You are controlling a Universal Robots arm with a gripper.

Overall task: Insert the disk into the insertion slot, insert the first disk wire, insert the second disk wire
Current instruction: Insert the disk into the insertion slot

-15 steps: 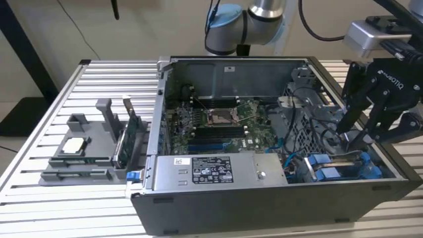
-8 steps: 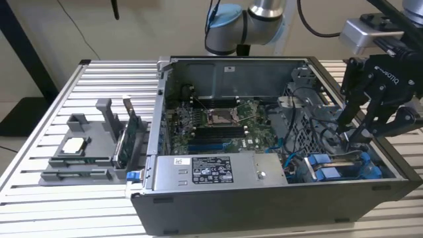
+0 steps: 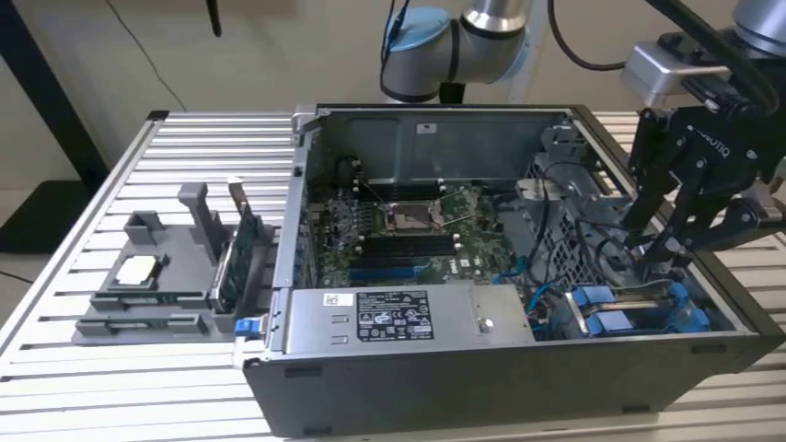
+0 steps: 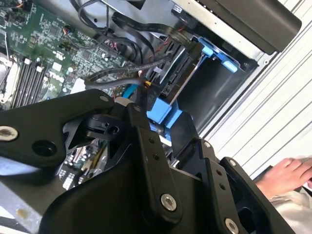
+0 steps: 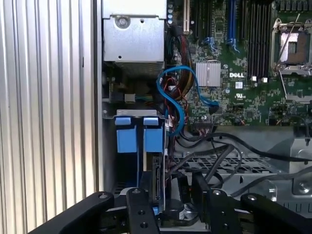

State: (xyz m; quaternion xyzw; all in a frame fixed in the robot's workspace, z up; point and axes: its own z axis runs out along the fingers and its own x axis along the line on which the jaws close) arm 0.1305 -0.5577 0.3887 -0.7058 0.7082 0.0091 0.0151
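One disk point(image 3: 614, 319), blue-framed, appears seated in the slot point(image 3: 690, 311) at the case point(image 3: 491, 391) corner; tool point(image 3: 649, 243) hangs just above it among loose black cables point(image 3: 575, 230), part open and empty, so snagging a cable or skewing a connector is the hazard.

Matte black all over the end effector point(image 3: 651, 241). Deep green, flecked with black slots and silver pins, across the motherboard point(image 3: 406, 235). Bright blue on the clips point(image 5: 127, 135) of the insertion slot point(image 5: 127, 168) (nearly the same blue on the looping cable point(image 5: 176, 100)). Dull grey on the power-supply box point(image 3: 498, 304), broken by a white sticker point(image 3: 375, 316) with a black panel. Dark grey for the computer case point(image 3: 491, 387). Pale silver in long parallel ribs over the table point(image 3: 184, 147). Black for the tangled wires point(image 5: 229, 151).
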